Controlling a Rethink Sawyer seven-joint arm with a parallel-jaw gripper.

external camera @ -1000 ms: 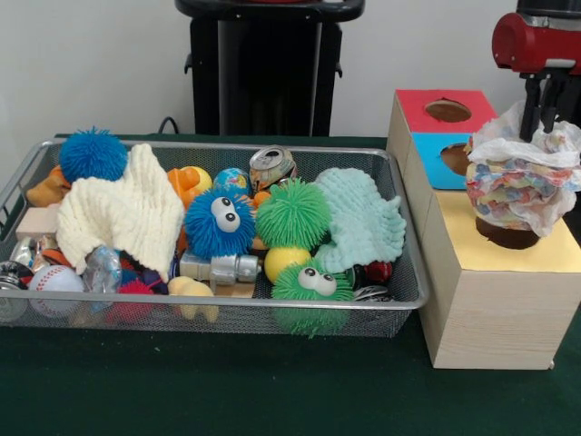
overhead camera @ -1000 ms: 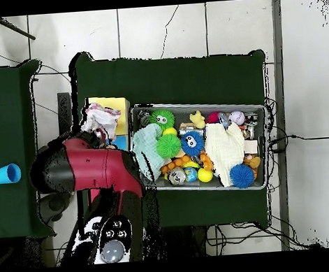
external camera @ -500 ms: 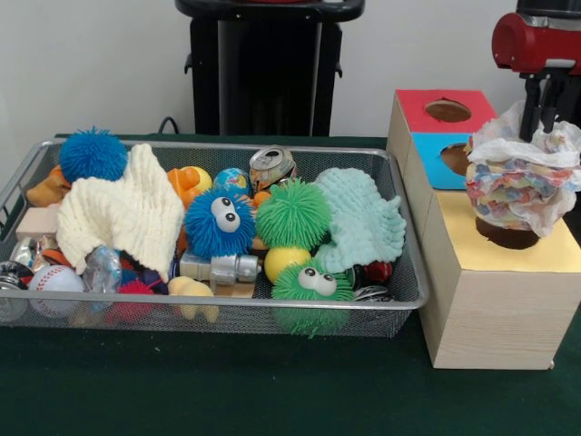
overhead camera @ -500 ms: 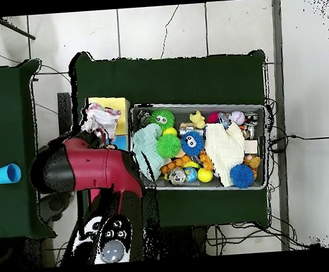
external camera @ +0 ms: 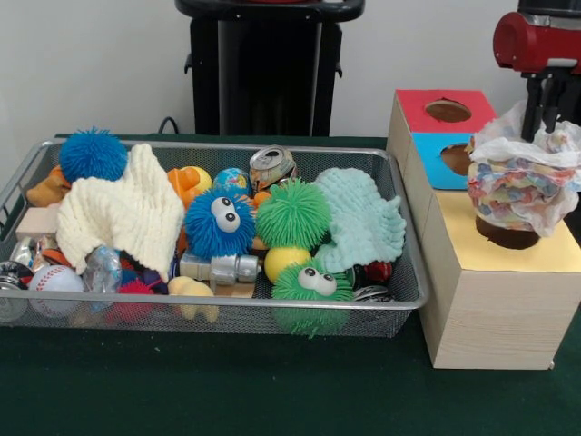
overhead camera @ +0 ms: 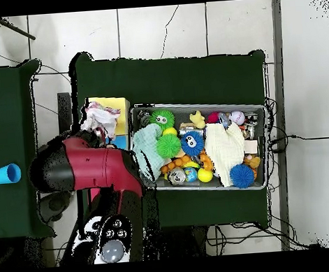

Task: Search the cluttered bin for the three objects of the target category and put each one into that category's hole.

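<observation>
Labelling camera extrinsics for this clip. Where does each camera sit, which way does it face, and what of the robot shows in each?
Front view: across the table from the robot, facing it; sees the mesh bin, the yellow-faced box, the red arm end and gripper over a whitish pastel bag at the hole.
Overhead view: above the table, looking straight down, robot base at the bottom; the red arm reaches toward the box.
Shared: the bin, the bag, the box, the arm.
</observation>
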